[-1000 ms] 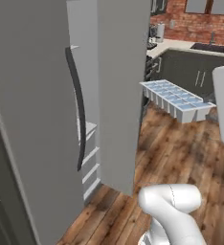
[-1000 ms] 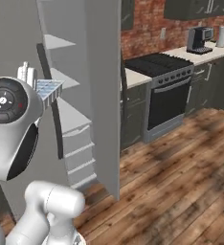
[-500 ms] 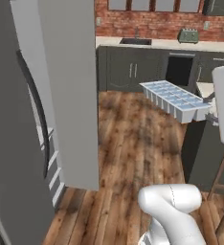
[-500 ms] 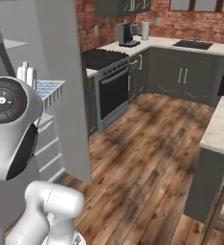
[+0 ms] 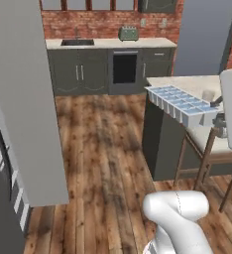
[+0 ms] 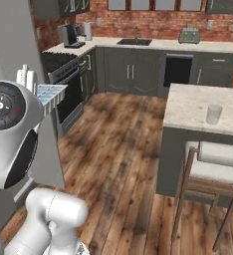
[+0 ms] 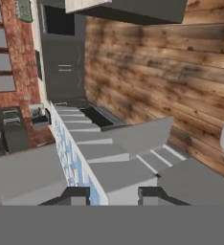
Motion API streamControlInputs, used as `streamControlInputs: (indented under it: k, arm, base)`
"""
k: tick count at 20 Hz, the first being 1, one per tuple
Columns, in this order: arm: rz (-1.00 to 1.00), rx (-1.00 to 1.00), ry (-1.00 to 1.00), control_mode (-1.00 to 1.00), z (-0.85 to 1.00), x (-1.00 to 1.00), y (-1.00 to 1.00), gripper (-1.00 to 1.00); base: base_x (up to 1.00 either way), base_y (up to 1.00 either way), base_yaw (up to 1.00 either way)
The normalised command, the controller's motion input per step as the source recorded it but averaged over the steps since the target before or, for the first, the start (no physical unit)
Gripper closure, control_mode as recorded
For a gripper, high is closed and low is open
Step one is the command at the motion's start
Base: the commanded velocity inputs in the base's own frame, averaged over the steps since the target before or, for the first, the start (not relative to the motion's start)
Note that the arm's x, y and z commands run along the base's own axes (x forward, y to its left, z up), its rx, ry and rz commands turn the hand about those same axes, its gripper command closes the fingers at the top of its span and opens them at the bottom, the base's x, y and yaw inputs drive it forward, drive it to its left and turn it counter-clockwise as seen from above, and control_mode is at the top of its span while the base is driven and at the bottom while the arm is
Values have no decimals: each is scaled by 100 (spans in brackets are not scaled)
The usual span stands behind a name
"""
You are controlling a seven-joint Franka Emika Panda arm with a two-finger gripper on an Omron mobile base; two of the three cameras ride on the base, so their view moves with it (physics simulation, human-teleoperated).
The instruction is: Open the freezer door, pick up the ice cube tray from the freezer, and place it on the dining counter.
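Note:
The pale blue ice cube tray (image 5: 180, 103) hangs level in the air, and my gripper (image 5: 218, 113) is shut on its right end. The tray hovers short of the near corner of the dining counter (image 5: 187, 82), a beige stone island. From the right base view, one corner of the tray (image 6: 51, 92) pokes out behind my arm, well left of the dining counter (image 6: 193, 104). The hand view has the tray (image 7: 73, 162) as a thin blue strip running away from my gripper (image 7: 114, 195). The freezer door (image 5: 24, 99) stands open at the left, with freezer shelves (image 5: 16, 198) below it.
A glass (image 6: 214, 113) stands on the island top. Wooden stools (image 5: 212, 149) are tucked against the island's near side. Dark cabinets with a sink and a toaster (image 5: 129, 33) line the brick back wall. A stove (image 6: 63, 94) sits left. Open wood floor (image 5: 103, 139) lies between.
The whole picture has swung away from the freezer toward the kitchen and island, so the base has turned. The tray stays in my gripper, held the same way.

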Motion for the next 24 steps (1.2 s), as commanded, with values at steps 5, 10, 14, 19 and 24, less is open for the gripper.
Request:
streamControlInputs:
  k: [5, 10, 14, 19, 24]
  arm:
    - [0, 0, 0, 100, 0, 0, 0, 100]
    - [0, 0, 0, 100, 0, 0, 0, 100]
    - [0, 0, 0, 100, 0, 0, 0, 100]
    - [0, 0, 0, 100, 0, 0, 0, 100]
    - [0, 0, 0, 100, 0, 0, 0, 100]
  base:
    - [-11, 0, -51]
    - [4, 8, -47]
    - [23, 20, -41]
    - [42, 22, -36]
    - [59, 33, -32]
